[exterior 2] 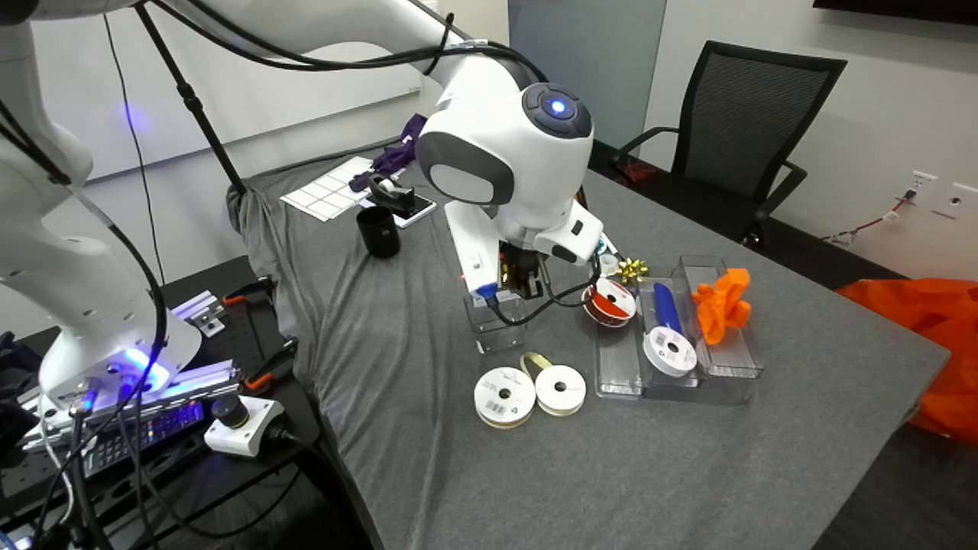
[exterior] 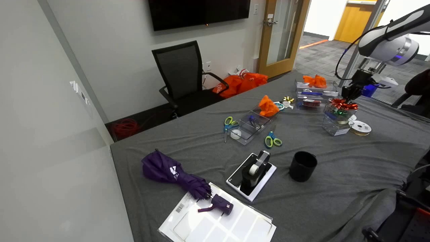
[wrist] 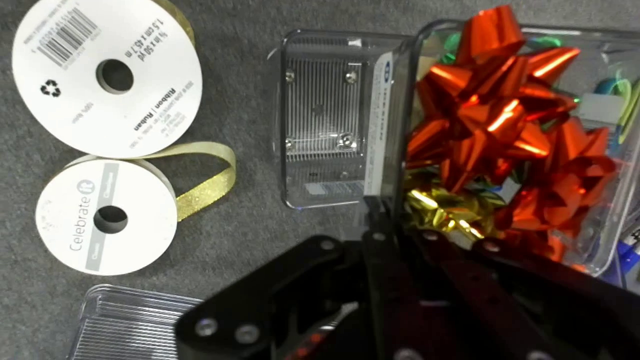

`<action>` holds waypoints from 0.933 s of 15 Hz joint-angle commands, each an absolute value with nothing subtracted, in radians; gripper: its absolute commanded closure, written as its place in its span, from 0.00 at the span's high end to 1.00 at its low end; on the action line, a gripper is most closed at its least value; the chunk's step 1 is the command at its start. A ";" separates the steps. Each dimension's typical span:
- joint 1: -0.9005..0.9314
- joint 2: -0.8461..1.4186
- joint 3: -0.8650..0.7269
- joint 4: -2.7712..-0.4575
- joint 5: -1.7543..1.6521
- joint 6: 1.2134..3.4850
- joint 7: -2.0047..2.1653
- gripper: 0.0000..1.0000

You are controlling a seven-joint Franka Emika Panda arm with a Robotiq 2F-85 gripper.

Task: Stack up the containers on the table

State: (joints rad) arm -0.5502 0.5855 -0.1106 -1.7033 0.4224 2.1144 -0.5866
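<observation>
My gripper (exterior: 347, 95) is shut on the wall of a clear container (wrist: 607, 250) full of red and gold bows; the gripper also shows in the wrist view (wrist: 392, 215). The container is held over the right part of a clear tub (wrist: 320, 110) on the grey-draped table (exterior: 201, 141). I cannot tell whether they touch. This lower tub also shows in both exterior views (exterior: 336, 129) (exterior 2: 497, 332). Several clear containers (exterior 2: 665, 391) stand side by side, with an orange cloth, spool and blue item. A clear divided container (exterior: 247, 127) holds small items and orange cloth.
White ribbon spools (exterior 2: 504, 393) lie beside the lower tub. A black cup (exterior: 303, 166), a tape dispenser (exterior: 253, 173) on a flat box, scissors (exterior: 272, 140) and a purple umbrella (exterior: 174, 173) also lie on the table. A gold bow (exterior 2: 632, 269) sits near the containers.
</observation>
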 commanded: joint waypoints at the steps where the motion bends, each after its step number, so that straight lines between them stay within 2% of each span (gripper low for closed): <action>1: -0.539 0.605 -0.134 -1.668 0.347 2.111 -0.569 0.01; 14: -0.512 0.635 -0.136 -1.684 0.259 2.232 -0.454 0.01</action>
